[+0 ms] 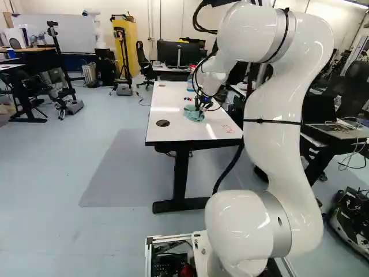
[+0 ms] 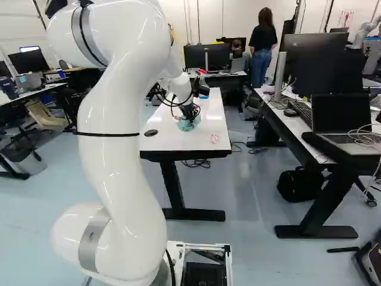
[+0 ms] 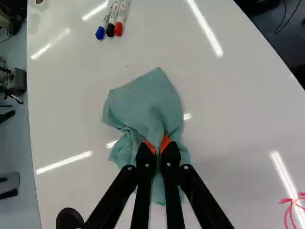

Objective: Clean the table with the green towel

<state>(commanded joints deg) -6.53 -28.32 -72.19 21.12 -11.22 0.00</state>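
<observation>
Gripper [image 2: 190, 113] pinched nearly closed, orange pads [image 3: 166, 142] clamped on a fold of green towel [image 3: 145, 102]. Towel lay bunched on white table [image 3: 71, 114], spread ahead of and under fingers. Three markers [image 3: 112, 21] lay ahead, apart from towel; red scribble [image 2: 214, 138] off to one side.

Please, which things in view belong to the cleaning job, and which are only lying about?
For the job:
towel, held in the gripper
table
red marks, probably to be wiped

Lying about:
three markers on the table
laptop and black bag, at the right of the right base view
</observation>
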